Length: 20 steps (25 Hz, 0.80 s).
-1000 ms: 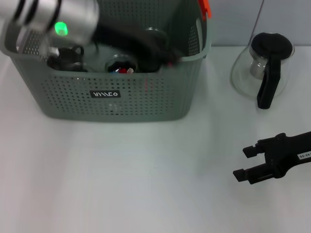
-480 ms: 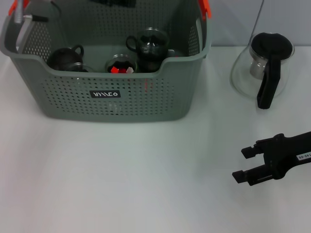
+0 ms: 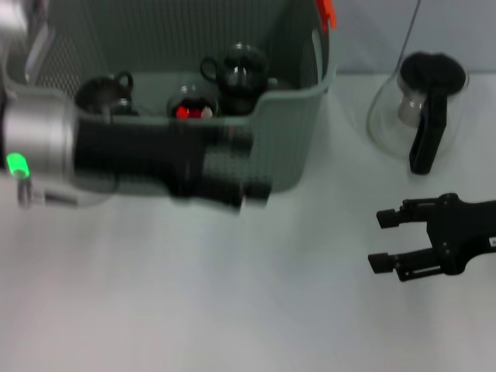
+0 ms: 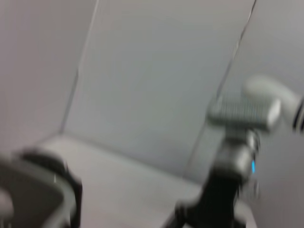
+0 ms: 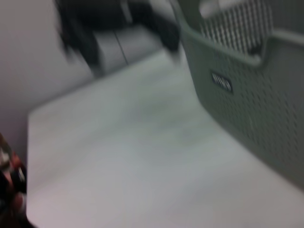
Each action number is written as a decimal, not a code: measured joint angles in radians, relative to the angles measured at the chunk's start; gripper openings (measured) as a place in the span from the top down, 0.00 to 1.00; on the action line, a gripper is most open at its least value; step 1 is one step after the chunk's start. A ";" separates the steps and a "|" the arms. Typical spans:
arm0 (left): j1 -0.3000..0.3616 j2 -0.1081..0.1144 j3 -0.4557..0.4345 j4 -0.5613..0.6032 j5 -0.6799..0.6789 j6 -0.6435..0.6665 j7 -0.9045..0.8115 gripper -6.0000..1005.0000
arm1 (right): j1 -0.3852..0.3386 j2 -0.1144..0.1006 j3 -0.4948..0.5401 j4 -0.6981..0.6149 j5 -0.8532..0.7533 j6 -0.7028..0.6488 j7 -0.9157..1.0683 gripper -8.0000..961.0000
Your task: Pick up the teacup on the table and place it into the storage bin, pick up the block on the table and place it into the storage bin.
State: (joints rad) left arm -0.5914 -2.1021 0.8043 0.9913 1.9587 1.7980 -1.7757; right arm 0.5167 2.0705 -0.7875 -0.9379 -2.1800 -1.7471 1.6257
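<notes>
Seeing left end effector (image 3: pixel 252 190) crossing storage bin (image 3: pixel 298 116) front, open and empty; teacup (image 3: pixel 236 74) inside; my right end effector (image 3: pixel 381 240) spread empty, counter's right edge.

Large grey-green perforated plastic storage bin (image 3: pixel 298 128) stands upright at the far left part of the white worktop, an orange clip (image 3: pixel 328 13) on its far right rim corner. Near wall is partly hidden; its cut-out dip in the rim shows the contents. The right wrist view shows the same near wall (image 5: pixel 256 111) with a small black label (image 5: pixel 221 81).

Inside the bin: dark glass teacup with a handle (image 3: pixel 239 74), upright, toward the far middle. Second dark handled teacup (image 3: pixel 105 93), upright, at the left side. Between them, near the front wall, a red block (image 3: pixel 186 111); it seems to sit in a third glass cup, rim only faintly visible.
</notes>
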 joint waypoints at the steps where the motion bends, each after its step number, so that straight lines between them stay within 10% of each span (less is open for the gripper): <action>1: 0.018 -0.011 0.007 -0.011 0.024 -0.012 0.021 0.07 | 0.000 -0.001 0.021 0.023 0.015 -0.008 -0.035 0.09; 20: 0.066 -0.030 -0.015 -0.242 0.150 -0.198 0.237 0.07 | 0.024 0.016 0.085 0.221 0.087 0.032 -0.337 0.09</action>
State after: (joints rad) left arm -0.5254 -2.1325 0.7896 0.7491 2.1090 1.5998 -1.5392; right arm 0.5410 2.0867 -0.7025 -0.7171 -2.0929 -1.7155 1.2890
